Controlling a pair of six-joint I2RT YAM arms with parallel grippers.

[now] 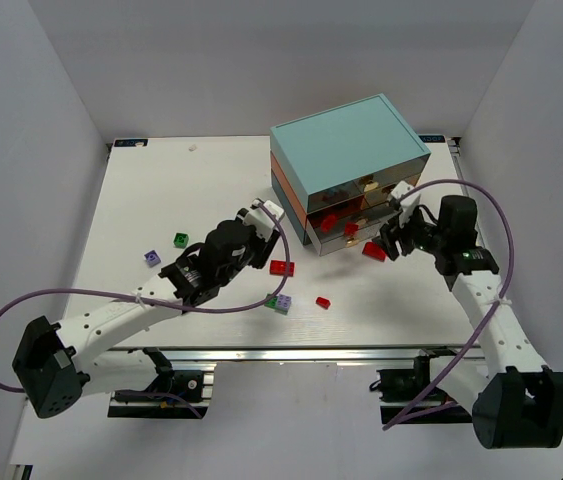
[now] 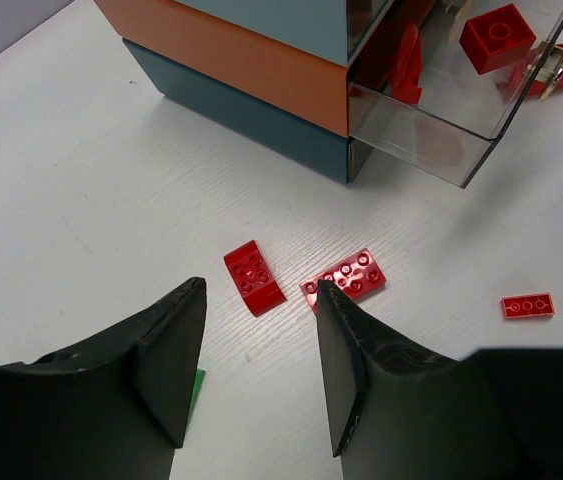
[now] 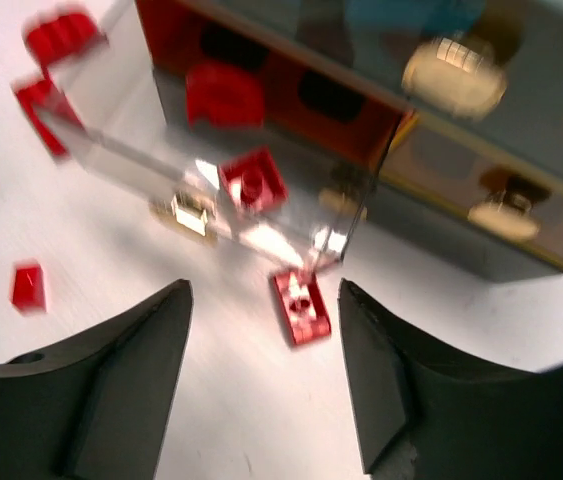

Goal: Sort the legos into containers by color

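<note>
The chest stands at the back middle, with a clear drawer pulled open and red legos inside. My left gripper is open and empty, well above the table. In the left wrist view two red legos lie just ahead of its fingertips. My right gripper is open and empty by the drawer's right corner. A red lego lies on the table ahead, between its fingers. The right wrist view is blurred.
A small red lego, a green and lilac pair, a green lego and a lilac lego lie loose on the white table. The shut drawers show cream-gold handles. A green sliver shows by my left finger.
</note>
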